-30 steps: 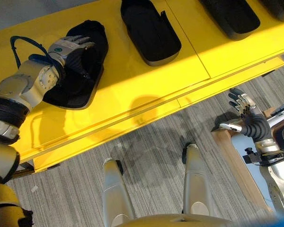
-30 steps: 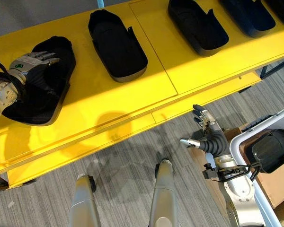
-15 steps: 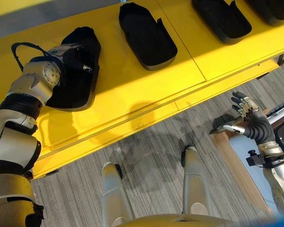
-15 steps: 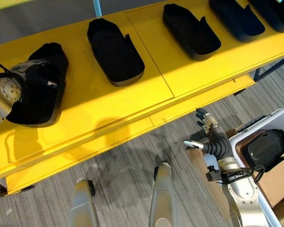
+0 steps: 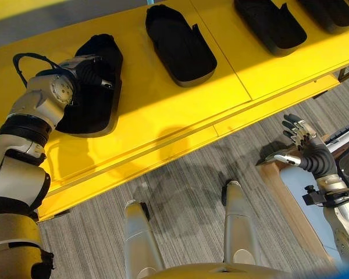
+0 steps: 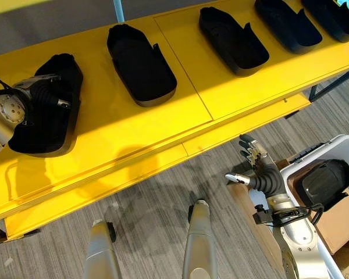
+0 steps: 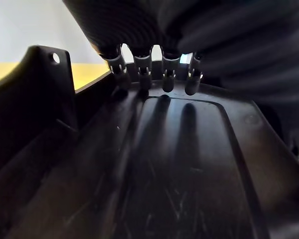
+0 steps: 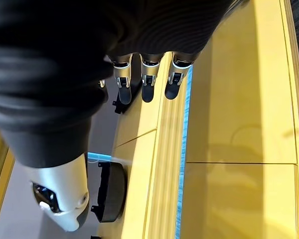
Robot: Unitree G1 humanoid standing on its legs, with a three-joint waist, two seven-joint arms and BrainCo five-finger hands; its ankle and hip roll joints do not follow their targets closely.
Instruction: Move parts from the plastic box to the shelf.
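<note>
The left robot hand [image 5: 88,68] lay inside the black moulded plastic part [image 5: 96,113] at the near-left end of the yellow shelf [image 5: 163,110]. Its wrist view showed the fingers [image 7: 142,72] reaching straight along the part's scuffed inner floor, relaxed and not curled round anything, so it looked as though the hand was settling the piece into its spot, not carrying it. The part rested flat on the shelf, open side up, apparently to match its neighbours. Just beyond that hand on the robot's right sat a second black shell-shaped part [image 6: 141,65], then a third [image 6: 232,40], and further ones towards the far end, all in one line and well apart from each other, presumably to keep each easy to reach. The right robot hand [image 6: 255,168] hung low over the grey carpet floor [image 6: 151,215], fingers spread and holding nothing, near the white plastic box [image 6: 314,168]. One more dark part [image 6: 324,185] lay in that box just beside the hand, likely the next to go.
</note>
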